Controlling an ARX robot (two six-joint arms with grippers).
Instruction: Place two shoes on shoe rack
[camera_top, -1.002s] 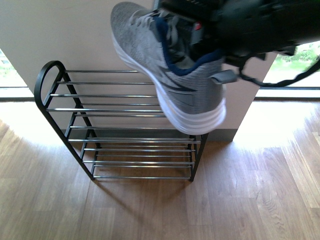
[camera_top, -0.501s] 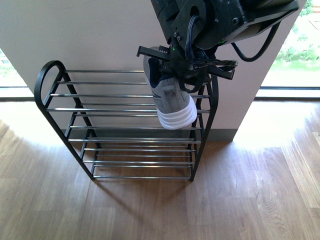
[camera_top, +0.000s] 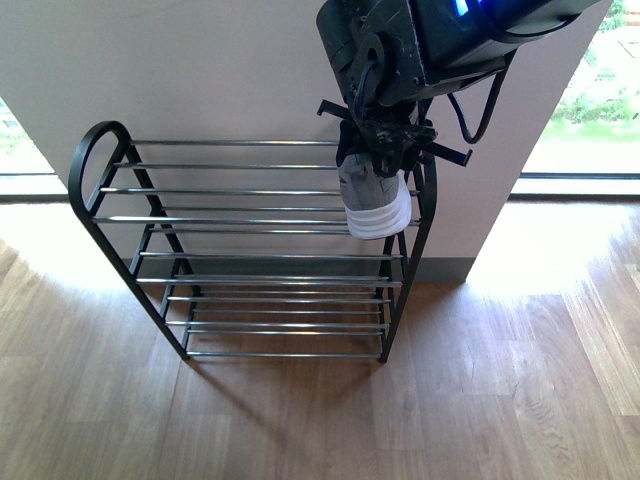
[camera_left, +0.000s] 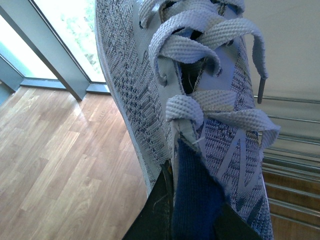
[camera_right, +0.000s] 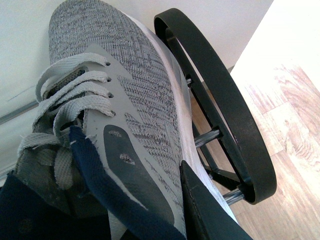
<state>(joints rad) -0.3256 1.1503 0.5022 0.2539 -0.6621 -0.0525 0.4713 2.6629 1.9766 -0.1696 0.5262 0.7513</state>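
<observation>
my right tool (camera_top: 386, 140) is clamped on the grey sneaker (camera_top: 375, 200), which hangs heel towards me over the right end of the shoe rack (camera_top: 230, 192) top tier. my left tool (camera_left: 192, 222) pinches the second sneaker (camera_left: 140, 85) by its tongue. recommendation: level the sole across two rods before release.

Home-like entryway, wood floor (camera_top: 300, 420), shoe rack (camera_top: 250, 221), windows (camera_top: 580, 110)

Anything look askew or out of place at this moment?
Only the grey sneaker in the right gripper: it hangs steeply tilted, white heel lowest, at the right end of the shoe rack, not flat on its rods.
</observation>
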